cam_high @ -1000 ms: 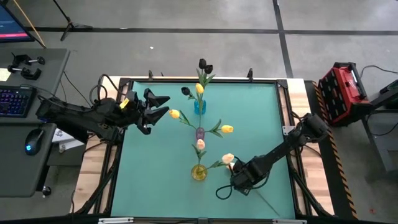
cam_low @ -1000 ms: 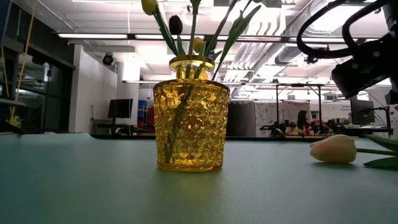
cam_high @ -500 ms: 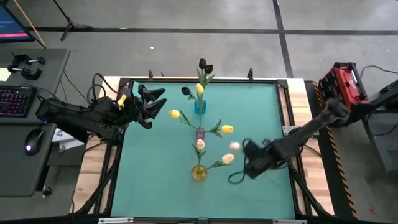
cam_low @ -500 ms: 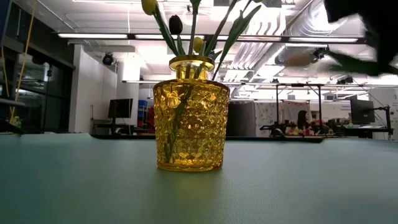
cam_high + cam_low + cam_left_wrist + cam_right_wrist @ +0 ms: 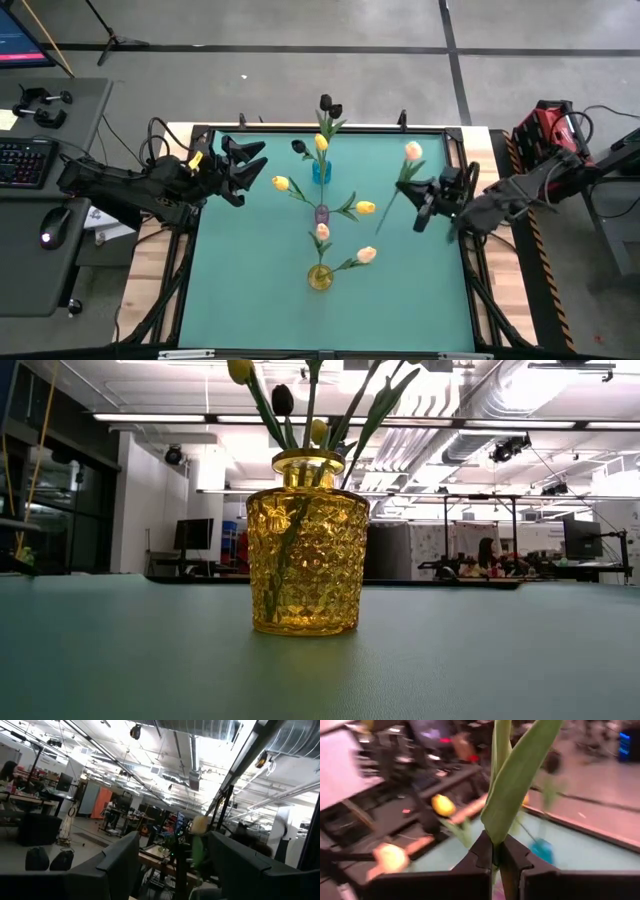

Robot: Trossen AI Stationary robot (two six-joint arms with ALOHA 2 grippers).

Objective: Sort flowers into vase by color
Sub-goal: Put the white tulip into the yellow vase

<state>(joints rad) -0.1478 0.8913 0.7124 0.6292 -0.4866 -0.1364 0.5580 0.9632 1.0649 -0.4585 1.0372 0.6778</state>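
Gripping a peach-white tulip [image 5: 412, 151] by its green stem, the right gripper [image 5: 425, 203] hangs near the teal table's [image 5: 240, 290] right edge. Yellow vase [image 5: 320, 277], purple vase [image 5: 322, 214] and blue vase [image 5: 321, 171] hold flowers mid-table. Left gripper [image 5: 262, 167] hovers, fingers spread, at the left edge.

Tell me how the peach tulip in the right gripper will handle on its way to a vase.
The peach tulip is probably light and floppy: the right gripper pinches its thin stem partway along, with the bud far out. The bud may sway, and the leaf could snag at a vase mouth.
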